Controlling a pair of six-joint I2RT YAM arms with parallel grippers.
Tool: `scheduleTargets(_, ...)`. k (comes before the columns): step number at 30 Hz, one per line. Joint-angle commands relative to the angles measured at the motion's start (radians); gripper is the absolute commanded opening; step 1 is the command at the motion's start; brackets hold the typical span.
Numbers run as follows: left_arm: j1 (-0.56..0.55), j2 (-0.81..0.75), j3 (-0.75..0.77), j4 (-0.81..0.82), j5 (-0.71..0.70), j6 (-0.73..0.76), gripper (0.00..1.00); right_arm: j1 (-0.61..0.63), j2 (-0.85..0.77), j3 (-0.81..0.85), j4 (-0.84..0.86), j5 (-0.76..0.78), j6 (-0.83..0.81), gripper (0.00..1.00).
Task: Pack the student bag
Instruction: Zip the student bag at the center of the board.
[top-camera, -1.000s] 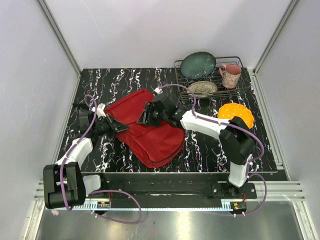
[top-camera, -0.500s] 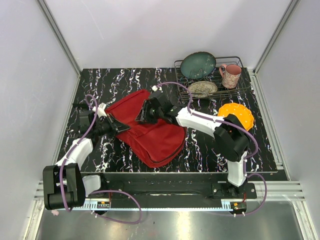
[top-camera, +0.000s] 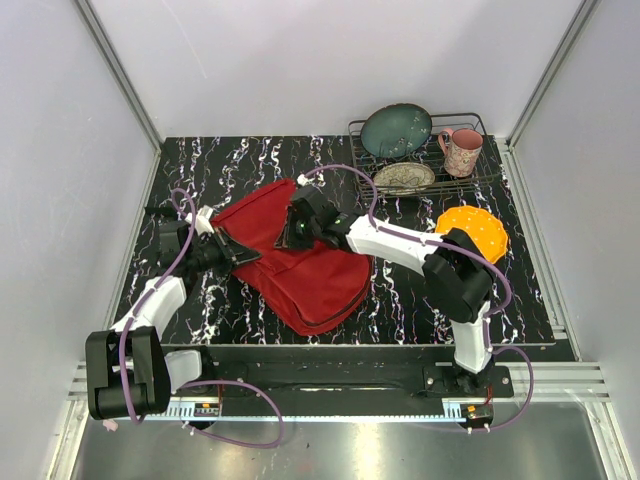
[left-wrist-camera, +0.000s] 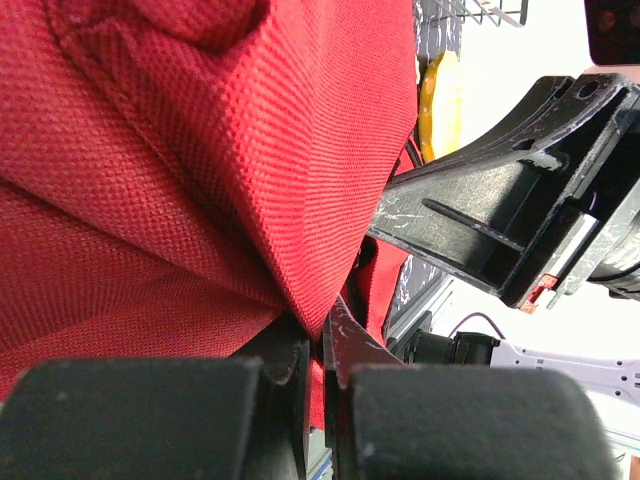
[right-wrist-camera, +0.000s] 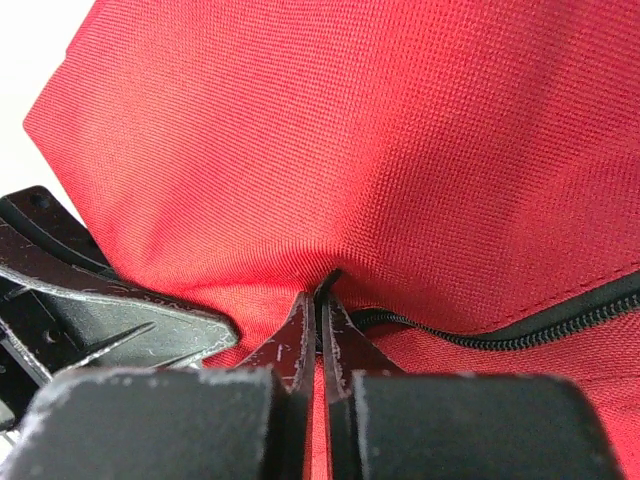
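The student bag (top-camera: 305, 270), red fabric, lies slumped in the middle of the black marbled table (top-camera: 240, 165). My left gripper (top-camera: 236, 252) is shut on a fold of red cloth at the bag's left edge; in the left wrist view the student bag (left-wrist-camera: 200, 180) fills the frame and the cloth is pinched in my left gripper (left-wrist-camera: 322, 345). My right gripper (top-camera: 298, 226) presses onto the bag's upper part. In the right wrist view my right gripper (right-wrist-camera: 320, 305) is shut at the end of the black zip (right-wrist-camera: 480, 325), with a small dark tab at its tips.
A wire rack (top-camera: 480, 125) at the back right holds a green bowl (top-camera: 396, 130), a patterned plate (top-camera: 405, 177) and a pink mug (top-camera: 461, 152). An orange disc (top-camera: 471, 228) lies in front of the rack. Grey walls close in the table on three sides.
My right gripper slid a little left and back across the bag and went from open to shut at the zip. The left arm and its grip stayed still.
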Motion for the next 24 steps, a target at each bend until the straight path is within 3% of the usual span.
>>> scheduleTargets(1,-0.008,-0.034,0.012,0.085,0.063,-0.003,0.0,0.013,-0.012,0.06,-0.056,0.121,-0.068,0.0)
scheduleTargets(4,-0.006,-0.043,0.014,0.071,0.058,0.003,0.0,0.009,-0.053,0.058,-0.134,0.296,-0.122,0.0)
scheduleTargets(7,0.001,-0.052,0.007,0.071,0.064,0.002,0.0,-0.02,-0.094,0.024,-0.149,0.363,-0.151,0.0)
scheduleTargets(24,0.04,-0.058,0.007,0.056,0.098,0.016,0.0,-0.194,-0.185,-0.132,-0.099,0.443,-0.154,0.0)
